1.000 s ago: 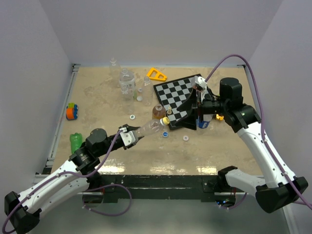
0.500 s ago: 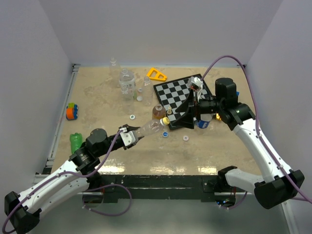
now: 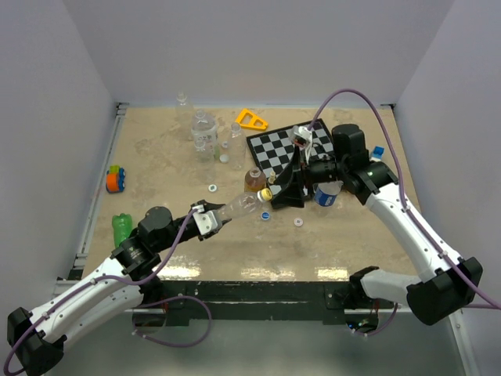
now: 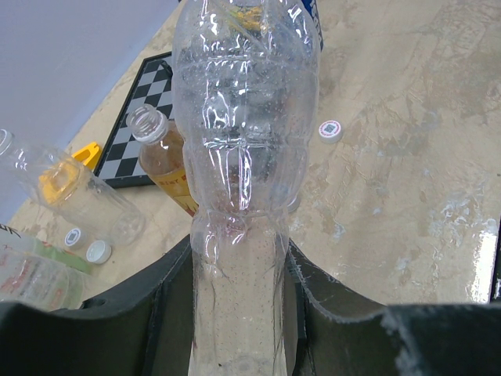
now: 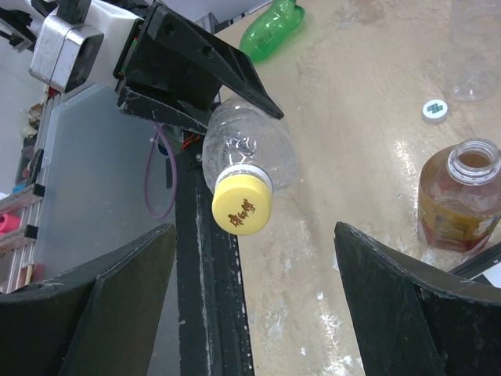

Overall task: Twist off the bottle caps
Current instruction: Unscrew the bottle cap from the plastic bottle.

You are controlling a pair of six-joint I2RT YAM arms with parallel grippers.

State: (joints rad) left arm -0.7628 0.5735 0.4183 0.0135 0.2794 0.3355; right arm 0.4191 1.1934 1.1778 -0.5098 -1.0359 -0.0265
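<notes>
Two-arm cap removal, seen from above and from both wrists.

- **Table** (image 3: 156,157): both arms reach in from its near edge.
- **Chessboard** (image 3: 282,149): lies toward the far right corner.
- **Bottle** (image 3: 237,207): clear, carried off the surface above the middle of the table. Its long axis is roughly level and runs from the left arm toward the right arm, neck end leading.
- **Left gripper** (image 3: 208,220): clamped on the bottle's base end, one finger on each side.
- **Right gripper** (image 3: 283,192): jaws spread wide with nothing between them. It faces the neck end from just beyond it and does not touch it.
- **Amber bottle** (image 5: 460,196): upright with an open neck, at the chessboard's near corner, beside the held bottle's neck.
- **Cap** (image 5: 242,205): yellow, seated on the held bottle's neck. In the right wrist view its flat top faces the camera, between the two fingers.

The cap lies straight ahead of the right gripper, on the bottle's own axis, and the right arm is the nearer. The next move probably calls for advancing along that axis, closing on the cap, and twisting against the left grip.
</notes>
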